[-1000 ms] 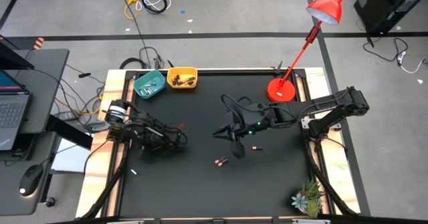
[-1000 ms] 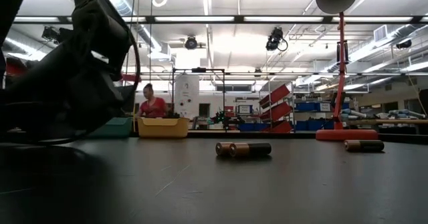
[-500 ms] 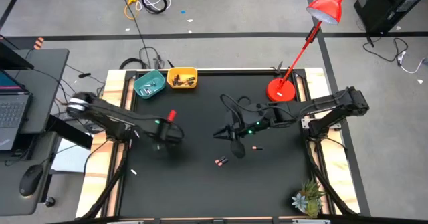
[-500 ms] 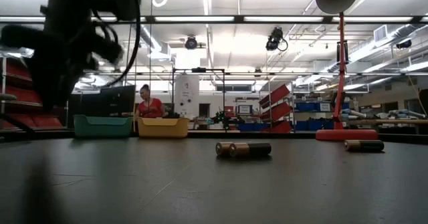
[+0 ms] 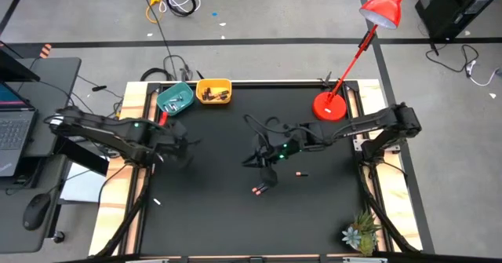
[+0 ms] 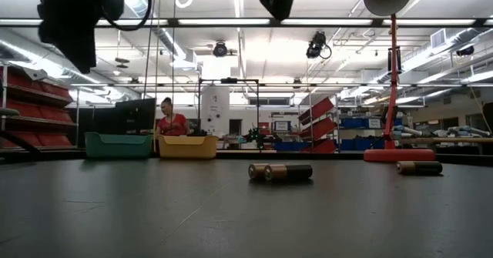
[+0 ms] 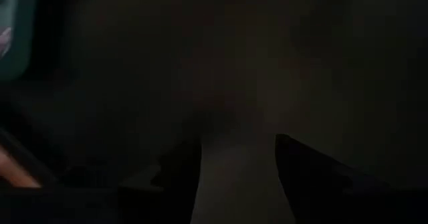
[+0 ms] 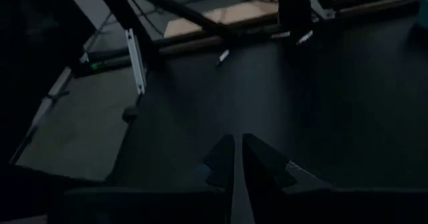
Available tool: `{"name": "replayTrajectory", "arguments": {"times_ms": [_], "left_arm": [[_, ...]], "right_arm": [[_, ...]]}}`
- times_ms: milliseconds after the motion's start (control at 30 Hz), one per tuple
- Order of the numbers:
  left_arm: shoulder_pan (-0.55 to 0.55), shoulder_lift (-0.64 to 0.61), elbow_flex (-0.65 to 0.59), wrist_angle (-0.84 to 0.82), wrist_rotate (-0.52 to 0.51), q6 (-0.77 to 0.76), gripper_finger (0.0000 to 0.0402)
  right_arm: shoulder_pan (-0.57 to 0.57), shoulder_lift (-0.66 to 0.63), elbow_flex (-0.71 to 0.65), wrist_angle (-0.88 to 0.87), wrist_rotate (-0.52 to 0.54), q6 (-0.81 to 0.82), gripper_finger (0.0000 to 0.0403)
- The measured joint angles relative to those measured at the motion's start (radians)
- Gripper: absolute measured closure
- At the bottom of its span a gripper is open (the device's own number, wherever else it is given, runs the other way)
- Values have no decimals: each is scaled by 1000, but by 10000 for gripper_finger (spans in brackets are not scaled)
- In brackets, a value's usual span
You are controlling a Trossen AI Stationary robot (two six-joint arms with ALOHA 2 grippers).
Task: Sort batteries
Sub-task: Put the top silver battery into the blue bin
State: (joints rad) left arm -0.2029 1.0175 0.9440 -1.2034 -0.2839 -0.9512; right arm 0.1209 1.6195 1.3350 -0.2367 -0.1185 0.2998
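Two dark batteries with copper ends (image 5: pixel 260 189) lie side by side on the black table; in the low view this pair (image 6: pixel 281 172) is at the middle. One more battery (image 5: pixel 298 173) lies to their right (image 6: pixel 420 167). At the far left, the teal bowl (image 5: pixel 174 98) holds whitish batteries and the yellow bowl (image 5: pixel 213 91) holds dark ones. My left gripper (image 5: pixel 188 144) hangs open and empty (image 7: pixel 237 160) above the table, near the teal bowl. My right gripper (image 5: pixel 251 161) hangs shut (image 8: pixel 237 158) above the table's middle, just beyond the pair.
A red lamp stands with its base (image 5: pixel 329 106) on the far right of the table. A small plant (image 5: pixel 361 233) sits at the near right corner. Cables trail from my right arm (image 5: pixel 271 126). A person (image 6: pixel 171 122) stands far behind the bowls.
My left gripper has risen from just above the table and drawn back toward the left edge and the teal bowl, rolling as it went; it stays open. My right gripper has sunk a little toward the table's left and now shows at the top of the low view.
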Motion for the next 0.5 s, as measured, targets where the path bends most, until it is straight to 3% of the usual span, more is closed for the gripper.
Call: {"name": "replayTrajectory", "arguments": {"times_ms": [133,267,500], "left_arm": [[8,-12,-10,-87,-3,-280,204],[-10,-6,-72,-74,140,-614,204],[-75,50,-204,-69,193,-791,204]], "right_arm": [[-6,31,0,73,10,19,361],[-19,37,0,143,48,39,361],[-26,39,2,225,41,68,361]]}}
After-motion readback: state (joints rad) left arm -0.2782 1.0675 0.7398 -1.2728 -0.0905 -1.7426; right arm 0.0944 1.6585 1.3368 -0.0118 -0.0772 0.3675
